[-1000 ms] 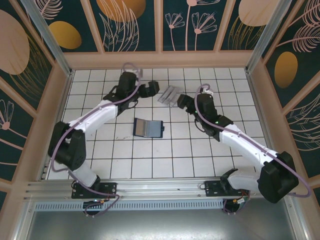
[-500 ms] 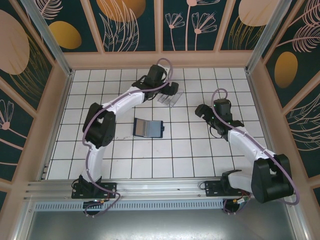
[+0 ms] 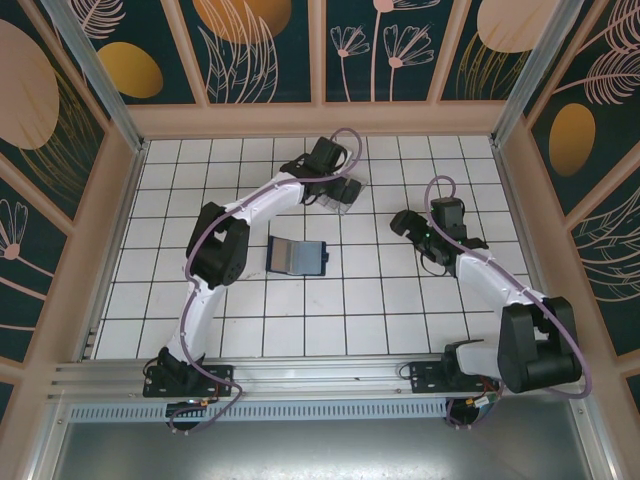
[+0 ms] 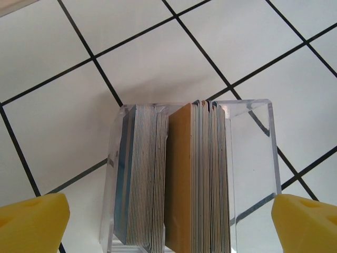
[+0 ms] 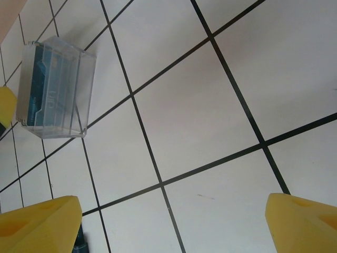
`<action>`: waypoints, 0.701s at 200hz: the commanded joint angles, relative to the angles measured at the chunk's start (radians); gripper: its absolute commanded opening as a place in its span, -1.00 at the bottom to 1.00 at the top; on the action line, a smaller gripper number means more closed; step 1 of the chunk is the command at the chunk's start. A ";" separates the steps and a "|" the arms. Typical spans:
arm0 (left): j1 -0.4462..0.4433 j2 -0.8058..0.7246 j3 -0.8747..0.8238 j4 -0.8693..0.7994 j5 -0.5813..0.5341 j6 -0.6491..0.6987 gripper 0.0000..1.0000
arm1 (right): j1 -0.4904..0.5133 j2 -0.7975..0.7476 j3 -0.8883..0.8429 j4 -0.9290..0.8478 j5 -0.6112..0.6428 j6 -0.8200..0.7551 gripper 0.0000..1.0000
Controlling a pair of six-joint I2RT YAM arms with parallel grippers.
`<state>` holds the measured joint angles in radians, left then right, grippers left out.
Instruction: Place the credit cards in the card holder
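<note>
The clear card holder [image 4: 247, 153] stands on the white tiles, packed with upright credit cards: a tan-gold card [image 4: 179, 179] in the middle, a bluish one [image 4: 124, 168] at the left, and several pale card edges between and beside them. My left gripper [image 4: 168, 226] is open just above it, its yellow fingertips [image 4: 31, 224] spread wider than the holder and not touching it. From above, the left gripper [image 3: 342, 190] covers most of the holder [image 3: 328, 198]. My right gripper [image 3: 403, 222] is open over bare tile to the right, and its wrist view has the holder [image 5: 55, 89] at the upper left.
A dark blue folding wallet [image 3: 297, 256] lies flat in the middle of the table, below the holder. Wooden walls enclose the tiled floor [image 3: 400, 300]. Open tile lies between the two arms and towards the near edge.
My left arm moved a short way right and settled over the card holder. My right gripper drew back to the right, away from the holder.
</note>
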<state>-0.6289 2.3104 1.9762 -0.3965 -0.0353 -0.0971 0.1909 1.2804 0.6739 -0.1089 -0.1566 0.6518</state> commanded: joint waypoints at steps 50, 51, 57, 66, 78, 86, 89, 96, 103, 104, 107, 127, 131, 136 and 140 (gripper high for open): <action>-0.002 0.082 0.085 -0.099 -0.027 0.046 0.97 | -0.018 0.025 0.044 -0.002 -0.041 -0.061 0.83; -0.002 0.082 0.084 -0.099 -0.025 0.047 0.97 | -0.018 0.026 0.044 -0.003 -0.042 -0.061 0.83; -0.002 0.084 0.086 -0.100 -0.012 0.048 0.97 | -0.018 0.027 0.048 -0.007 -0.044 -0.062 0.83; -0.002 0.083 0.091 -0.103 0.010 0.046 0.97 | -0.017 0.026 0.047 -0.009 -0.046 -0.060 0.83; -0.002 0.078 0.090 -0.098 0.019 0.044 0.97 | -0.016 0.023 0.039 -0.002 -0.047 -0.055 0.83; -0.002 0.075 0.089 -0.096 0.012 0.043 0.97 | -0.017 0.024 0.038 0.001 -0.052 -0.057 0.83; -0.002 0.076 0.089 -0.094 0.005 0.043 0.97 | -0.017 0.025 0.038 0.000 -0.053 -0.057 0.83; -0.002 0.079 0.093 -0.094 -0.009 0.043 0.98 | -0.017 0.024 0.040 -0.006 -0.052 -0.058 0.83; 0.000 0.081 0.098 -0.096 -0.025 0.043 0.97 | -0.018 0.022 0.041 -0.013 -0.050 -0.059 0.83; -0.001 0.083 0.100 -0.097 -0.028 0.043 0.97 | -0.018 0.022 0.041 -0.014 -0.049 -0.059 0.83; -0.002 0.085 0.104 -0.101 -0.037 0.043 0.97 | -0.018 0.019 0.040 -0.015 -0.048 -0.060 0.83; -0.002 0.094 0.119 -0.111 -0.126 0.041 0.97 | -0.018 0.008 0.029 -0.010 -0.043 -0.061 0.83; -0.002 0.094 0.120 -0.110 -0.153 0.038 0.97 | -0.019 0.008 0.030 -0.013 -0.044 -0.064 0.83; -0.002 0.094 0.120 -0.109 -0.183 0.036 0.97 | -0.019 0.007 0.032 -0.017 -0.045 -0.067 0.83; -0.002 0.096 0.121 -0.110 -0.206 0.034 0.97 | -0.019 0.006 0.033 -0.022 -0.044 -0.069 0.83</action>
<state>-0.6289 2.3836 2.0590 -0.4801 -0.1020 -0.0711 0.1822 1.2987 0.6910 -0.1135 -0.1886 0.6071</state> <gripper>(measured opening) 0.985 0.914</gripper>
